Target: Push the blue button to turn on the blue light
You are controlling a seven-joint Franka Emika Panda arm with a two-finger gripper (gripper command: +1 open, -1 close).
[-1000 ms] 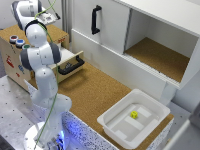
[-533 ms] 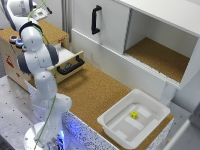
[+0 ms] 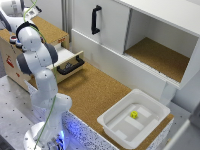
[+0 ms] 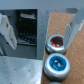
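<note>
Lining up near the blue button, no press yet

From my seat the wrist view is the useful one: the claw (image 4: 42,27) has its fingers (image 4: 7,30) spread wide apart with nothing between them, and the blue button (image 4: 58,64) sits right beside the red button (image 4: 55,44), almost touching it, both on the wooden box (image 3: 12,57). I reckon the open stance is just leftover, since a closed tip would poke more cleanly and be less likely to clip the red one. In the exterior view the buttons still show just beside the arm (image 3: 37,57) at that view's far left. The drawer (image 3: 70,62) hangs open next to the box, and the white tray (image 3: 112,122) with a yellow cube (image 3: 134,114) sits well apart on the cork worktop (image 3: 95,92).
</note>
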